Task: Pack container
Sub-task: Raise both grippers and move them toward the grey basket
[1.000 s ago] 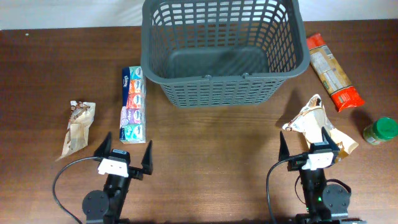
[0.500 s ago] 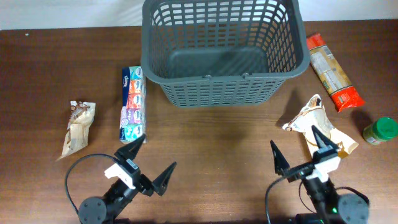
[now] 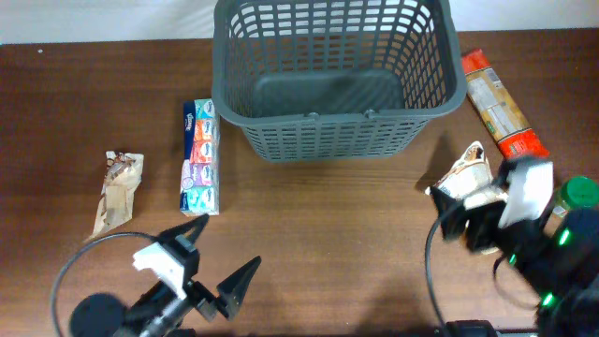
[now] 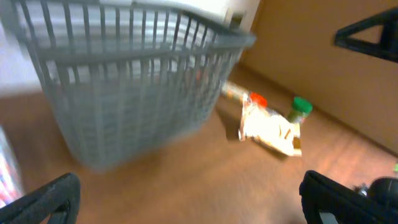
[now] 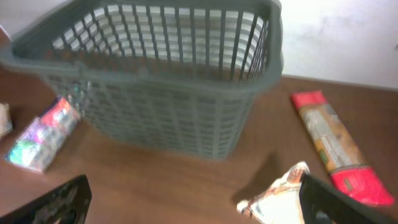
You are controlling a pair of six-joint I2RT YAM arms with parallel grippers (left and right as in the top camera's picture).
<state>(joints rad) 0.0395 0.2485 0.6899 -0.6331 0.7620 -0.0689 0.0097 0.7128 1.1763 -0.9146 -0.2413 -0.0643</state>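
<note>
The container (image 3: 332,75), a big dark grey slotted basket, stands empty at the back centre; it also fills the left wrist view (image 4: 124,81) and the right wrist view (image 5: 168,81). My left gripper (image 3: 225,246) hovers open over bare table at the front left, angled toward the right, nothing between its fingers (image 4: 43,199). A white and brown snack bag (image 3: 468,176) lies right of the basket. The right arm is raised over it, and my right gripper (image 5: 196,205) is open, its right finger (image 5: 336,199) next to the bag (image 5: 277,199).
A multicoloured tissue pack (image 3: 200,154) lies left of the basket, and a small brown snack bag (image 3: 119,192) farther left. A red-ended pasta packet (image 3: 496,103) and a green-lidded jar (image 3: 576,195) lie at the right. Cables trail from both arms at the front edge.
Both arms have left their rest poses at the front. The left gripper turned and swung right. The right arm rose and moved back and right over the snack bag. Both stayed open.
</note>
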